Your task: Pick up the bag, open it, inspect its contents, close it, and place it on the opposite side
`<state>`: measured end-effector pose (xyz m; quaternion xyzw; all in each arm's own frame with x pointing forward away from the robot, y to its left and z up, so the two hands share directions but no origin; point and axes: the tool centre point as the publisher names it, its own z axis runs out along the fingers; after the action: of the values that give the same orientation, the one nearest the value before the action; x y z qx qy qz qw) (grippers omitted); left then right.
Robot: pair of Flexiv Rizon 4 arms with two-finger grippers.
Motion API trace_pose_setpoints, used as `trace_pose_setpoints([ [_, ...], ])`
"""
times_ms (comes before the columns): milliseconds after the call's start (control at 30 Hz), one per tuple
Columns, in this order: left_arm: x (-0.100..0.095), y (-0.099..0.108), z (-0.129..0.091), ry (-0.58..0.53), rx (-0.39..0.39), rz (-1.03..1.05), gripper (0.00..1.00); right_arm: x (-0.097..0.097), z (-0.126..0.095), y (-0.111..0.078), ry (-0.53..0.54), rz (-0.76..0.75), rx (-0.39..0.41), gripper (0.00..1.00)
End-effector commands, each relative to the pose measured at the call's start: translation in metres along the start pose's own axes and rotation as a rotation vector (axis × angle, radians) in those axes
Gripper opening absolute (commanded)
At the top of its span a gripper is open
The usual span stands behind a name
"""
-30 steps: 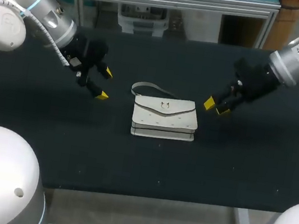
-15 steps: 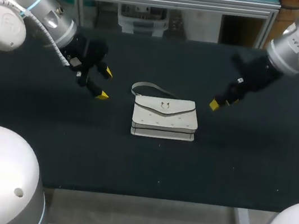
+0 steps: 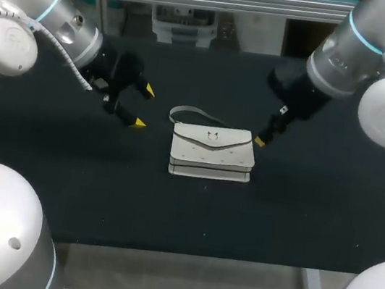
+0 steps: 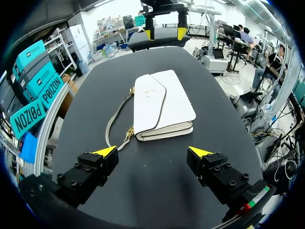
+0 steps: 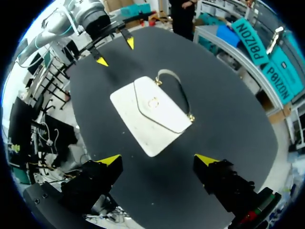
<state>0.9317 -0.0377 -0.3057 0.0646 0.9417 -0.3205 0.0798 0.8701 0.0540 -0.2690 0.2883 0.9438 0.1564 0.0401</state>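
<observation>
Hanging wide apart and empty, the left fingers (image 3: 137, 122) sit at ten o'clock from the bag (image 3: 212, 153), clear of it. The right fingers (image 5: 109, 160), equally wide and empty, hover just beside its two o'clock corner, the arm slanting down from one o'clock. The bag lies flat, flap closed, mid-tabletop (image 3: 314, 208).
</observation>
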Motion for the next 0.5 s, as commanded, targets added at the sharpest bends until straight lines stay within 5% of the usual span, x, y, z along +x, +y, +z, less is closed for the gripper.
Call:
trace_pose_setpoints([
  [33, 0.010, -0.006, 0.008, -0.069, -0.004, 0.060, 1.00, 0.006, 0.012, -0.005, -0.451, -0.194, -0.059, 1.00],
  [267, 0.011, -0.025, 0.022, -0.075, -0.028, 0.144, 1.00, 0.009, 0.027, -0.012, -0.516, -0.347, -0.111, 1.00],
  [500, 0.005, -0.040, 0.025, -0.047, -0.020, 0.156, 1.00, 0.008, 0.040, -0.009, -0.561, -0.445, -0.056, 1.00],
])
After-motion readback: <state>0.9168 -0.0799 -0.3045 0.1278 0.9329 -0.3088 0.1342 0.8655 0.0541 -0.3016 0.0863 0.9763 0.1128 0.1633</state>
